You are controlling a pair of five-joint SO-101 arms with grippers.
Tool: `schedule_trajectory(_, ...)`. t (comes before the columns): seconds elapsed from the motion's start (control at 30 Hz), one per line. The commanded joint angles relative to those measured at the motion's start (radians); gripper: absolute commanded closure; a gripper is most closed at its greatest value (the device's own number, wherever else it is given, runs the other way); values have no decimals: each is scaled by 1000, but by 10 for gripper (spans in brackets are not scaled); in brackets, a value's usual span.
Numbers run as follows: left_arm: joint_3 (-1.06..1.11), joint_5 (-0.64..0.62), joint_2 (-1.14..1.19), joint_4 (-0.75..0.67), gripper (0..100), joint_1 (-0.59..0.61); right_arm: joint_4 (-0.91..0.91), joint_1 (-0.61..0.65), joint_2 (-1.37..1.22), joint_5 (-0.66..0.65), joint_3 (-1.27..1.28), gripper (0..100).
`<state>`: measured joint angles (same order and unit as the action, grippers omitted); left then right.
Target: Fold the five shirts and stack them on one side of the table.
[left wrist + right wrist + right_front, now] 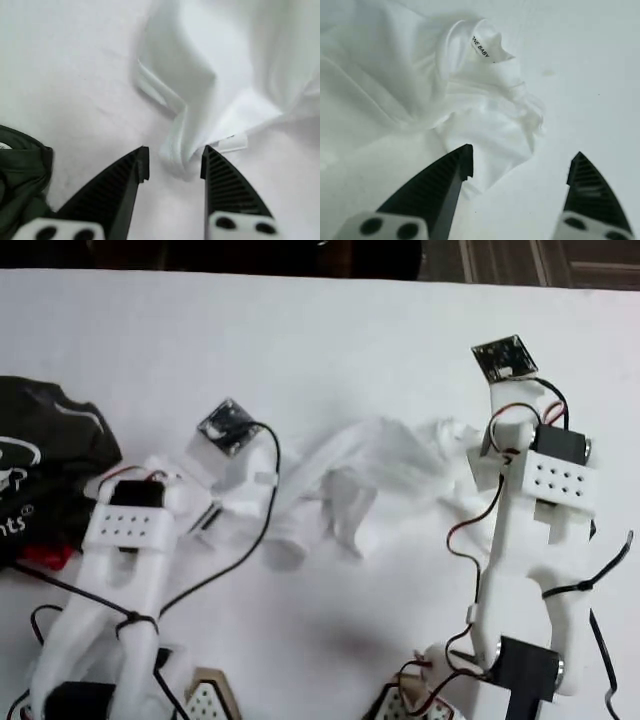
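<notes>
White shirt point(350, 480) crumpled near the middle of the table point(300, 330), stretched out between the two arms. Left gripper point(175, 150) low at the end nearer the left edge, jaws apart, astride a folded hem. Right gripper point(522, 152) spread wide just above the collar end, holding nothing. Black shirt point(50, 460) bunched at the left edge, beside the left arm.
</notes>
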<state>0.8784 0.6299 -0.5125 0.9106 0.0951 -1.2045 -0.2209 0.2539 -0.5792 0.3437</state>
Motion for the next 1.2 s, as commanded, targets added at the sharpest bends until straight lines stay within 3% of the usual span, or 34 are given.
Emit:
schedule_trajectory(0.0,-8,-18,40,-18,812,-2,-25,10,44,0,-8,694)
schedule_trajectory(0.13,-38,-20,163,-17,814,-3,-39,10,48,0,-8,694)
schedule_trajectory(0.47,-162,-23,230,84,977,-5,-51,10,41,0,-6,694)
schedule_trajectory(0.7,-255,-130,230,199,974,-5,-50,10,47,0,-6,694)
schedule_trajectory(0.87,-344,-172,230,382,967,-6,-64,10,48,0,-8,694)
schedule_trajectory(0.97,-369,-167,230,466,888,-2,-62,10,45,0,-8,694)
schedule_trajectory(1.07,-367,-127,236,437,805,14,-59,10,44,0,-8,695)
schedule_trajectory(1.17,-366,-89,238,330,810,55,-59,10,42,0,-8,695)
